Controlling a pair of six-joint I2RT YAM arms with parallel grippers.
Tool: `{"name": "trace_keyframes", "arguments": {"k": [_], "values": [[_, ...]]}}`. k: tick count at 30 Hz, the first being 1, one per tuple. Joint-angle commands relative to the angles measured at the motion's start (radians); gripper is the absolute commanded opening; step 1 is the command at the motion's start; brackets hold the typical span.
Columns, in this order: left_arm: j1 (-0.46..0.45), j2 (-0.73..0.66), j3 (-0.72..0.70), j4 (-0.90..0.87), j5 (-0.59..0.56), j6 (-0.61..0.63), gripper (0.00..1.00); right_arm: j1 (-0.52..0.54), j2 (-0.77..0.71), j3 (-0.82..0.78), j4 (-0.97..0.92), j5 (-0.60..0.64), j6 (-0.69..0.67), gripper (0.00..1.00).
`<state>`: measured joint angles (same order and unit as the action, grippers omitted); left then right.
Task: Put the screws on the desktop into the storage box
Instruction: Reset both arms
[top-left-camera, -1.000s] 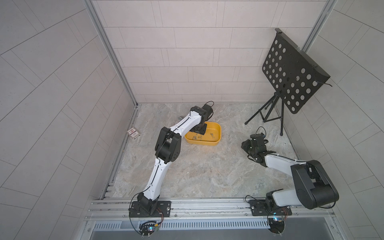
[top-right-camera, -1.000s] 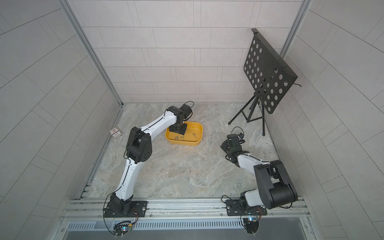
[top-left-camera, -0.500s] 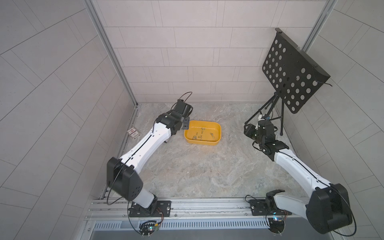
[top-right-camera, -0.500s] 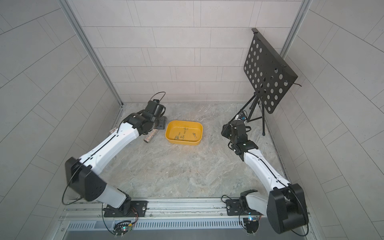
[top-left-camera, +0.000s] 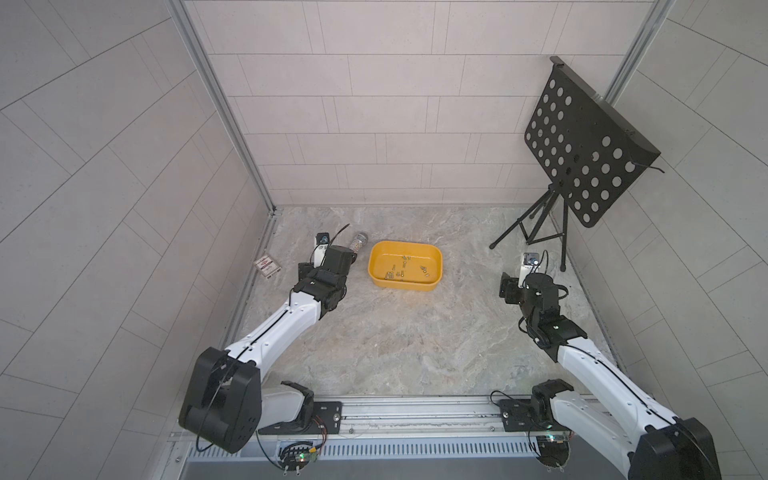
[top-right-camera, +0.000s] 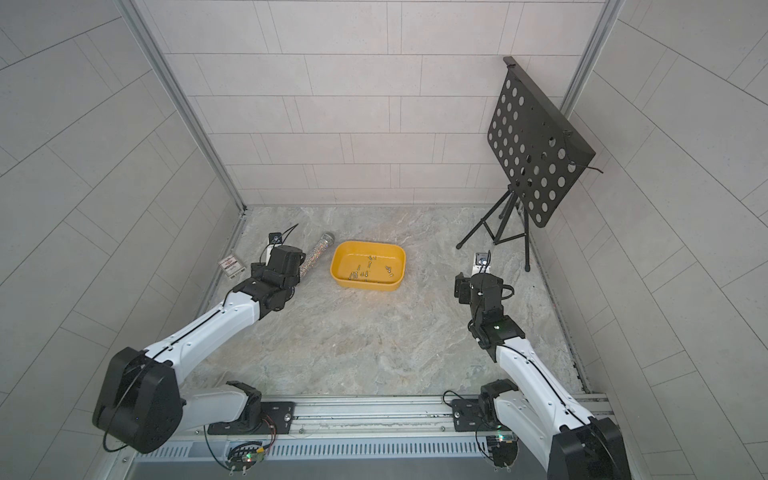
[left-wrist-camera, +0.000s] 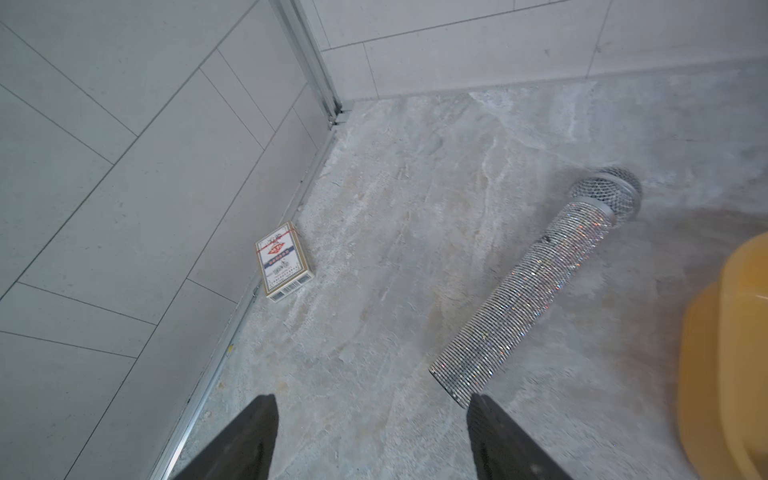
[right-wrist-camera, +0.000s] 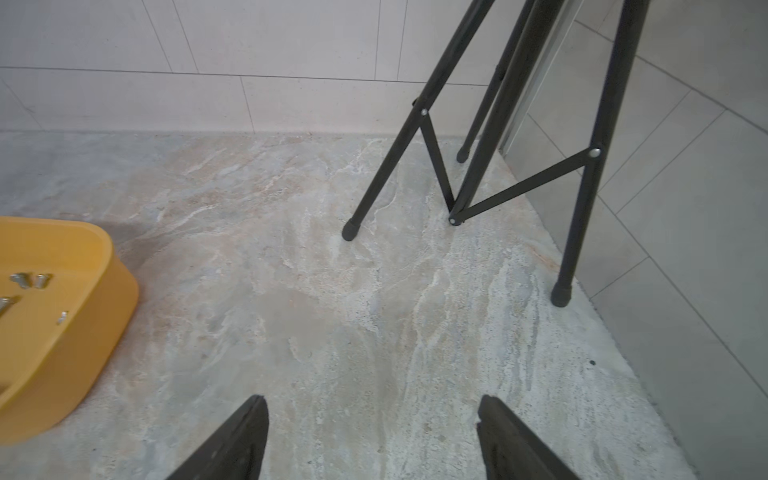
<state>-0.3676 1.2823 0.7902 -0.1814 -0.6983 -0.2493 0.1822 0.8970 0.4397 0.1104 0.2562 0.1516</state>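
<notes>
The left gripper has come away from the yellow box. A second ago it was reaching down into that box; in both top views it now hangs just beside it, toward the side wall. The right gripper has risen from low over the desktop and stands well apart on the box's other side. The screws lie scattered on the box floor. I'd judge the last drop is done and both arms are backing off. I see no loose screw on the marble, but anything that small could hide in the veining or under the arms. From up here the wrists cover the fingers, so their gap is hard to read.

From the left wrist, the left gripper is spread wide and empty, with only its dark tips in frame. Ahead lie a glittery tube and a card box against the wall. The yellow box is cut off at the edge, its inside unseen.

From the right wrist, the right gripper is likewise wide, with bare marble between the tips. The legs of a music stand rise ahead. The box is cropped here too, with a few blurred screws showing inside. One dark speck sits near the wall, and I cannot tell what it is.
</notes>
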Motion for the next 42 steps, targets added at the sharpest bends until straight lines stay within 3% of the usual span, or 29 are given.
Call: {"name": "trace_keyframes", "arguments": {"k": [1, 7, 9, 13, 16, 21, 24, 28, 32, 34, 36, 38, 42], "values": [[0.005, -0.014, -0.063, 0.171, -0.096, -0.027, 0.82, -0.006, -0.005, -0.026, 0.144, 0.099, -0.092, 0.85], [0.019, -0.04, -0.151, 0.241, -0.18, -0.053, 0.9, -0.009, -0.044, -0.137, 0.287, 0.173, -0.127, 0.9], [0.026, -0.075, -0.202, 0.324, -0.209, -0.053, 0.99, -0.013, -0.048, -0.188, 0.363, 0.185, -0.124, 0.92], [0.048, -0.134, -0.276, 0.418, -0.205, -0.038, 1.0, -0.042, 0.016, -0.208, 0.414, 0.181, -0.055, 0.95], [0.058, -0.156, -0.345, 0.518, -0.211, -0.009, 1.0, -0.054, 0.112, -0.236, 0.523, 0.168, -0.051, 0.95], [0.139, -0.076, -0.474, 0.73, -0.158, -0.067, 1.0, -0.07, 0.414, -0.255, 0.922, 0.103, -0.061, 0.94], [0.209, -0.084, -0.482, 0.768, -0.033, -0.027, 1.0, -0.074, 0.494, -0.164, 0.829, 0.066, -0.113, 0.93], [0.263, -0.047, -0.468, 0.788, 0.04, -0.007, 1.0, -0.069, 0.735, -0.178, 1.15, 0.036, -0.165, 0.92], [0.312, 0.006, -0.439, 0.811, 0.116, 0.028, 1.0, -0.102, 0.648, -0.107, 0.867, -0.035, -0.133, 0.9], [0.324, 0.074, -0.459, 0.932, 0.14, 0.046, 1.0, -0.117, 0.681, -0.111, 0.931, -0.062, -0.126, 0.91], [0.327, 0.143, -0.457, 1.024, 0.195, 0.076, 1.0, -0.117, 0.667, -0.112, 0.907, -0.061, -0.127, 1.0], [0.327, 0.135, -0.396, 0.885, 0.247, 0.097, 1.0, -0.116, 0.678, -0.114, 0.932, -0.064, -0.128, 1.0], [0.326, 0.244, -0.326, 0.869, 0.364, 0.164, 1.0, -0.117, 0.676, -0.108, 0.917, -0.064, -0.125, 1.0]]}}
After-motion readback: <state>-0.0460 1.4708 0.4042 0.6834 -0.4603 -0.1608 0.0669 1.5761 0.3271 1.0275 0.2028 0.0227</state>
